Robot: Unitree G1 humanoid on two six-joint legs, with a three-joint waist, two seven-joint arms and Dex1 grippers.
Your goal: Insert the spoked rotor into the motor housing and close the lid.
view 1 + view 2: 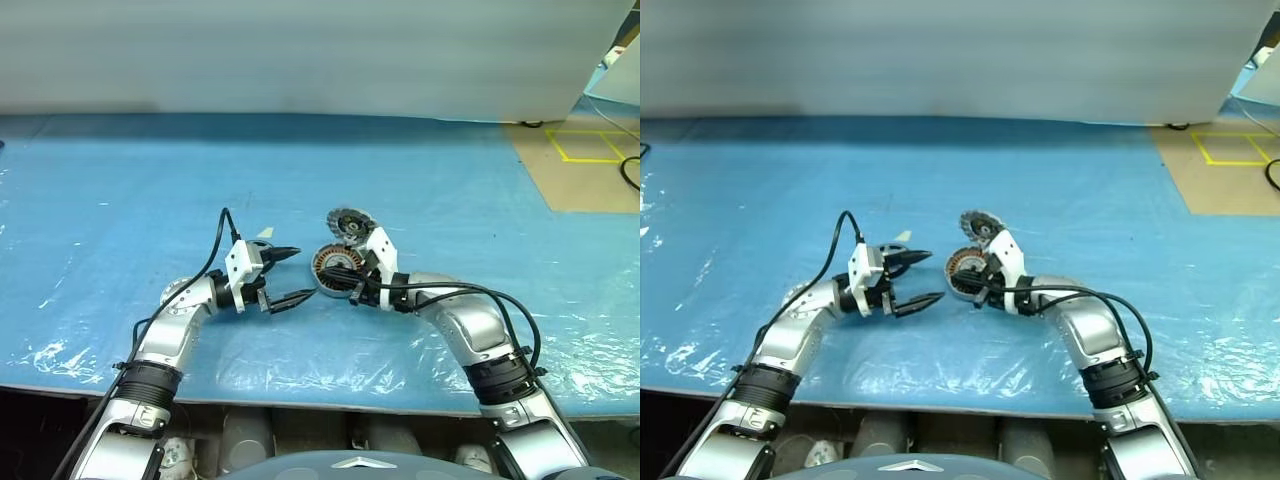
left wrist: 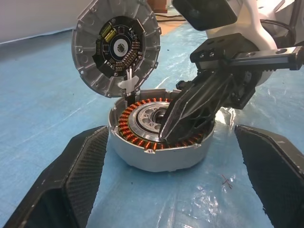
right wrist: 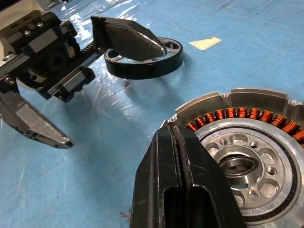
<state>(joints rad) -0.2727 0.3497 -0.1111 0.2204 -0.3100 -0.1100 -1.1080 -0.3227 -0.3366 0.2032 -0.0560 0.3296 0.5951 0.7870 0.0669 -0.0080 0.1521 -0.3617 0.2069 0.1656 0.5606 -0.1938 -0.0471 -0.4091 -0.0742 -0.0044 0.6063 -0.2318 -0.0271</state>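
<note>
Covering most of the table is a blue plastic sheet [image 1: 120, 200], and near its middle sits the motor housing [image 2: 156, 142], copper windings showing, its hinged lid [image 2: 116, 45] standing open behind it. Pointing at the housing, the left gripper [image 1: 287, 276] has its fingers spread wide, grasping nothing. Opposite, the right gripper [image 2: 171, 130] is clenched tight, fingertips resting over the housing's pale centre. Beyond the left gripper lies a dark spoked ring [image 3: 145, 59].
</note>
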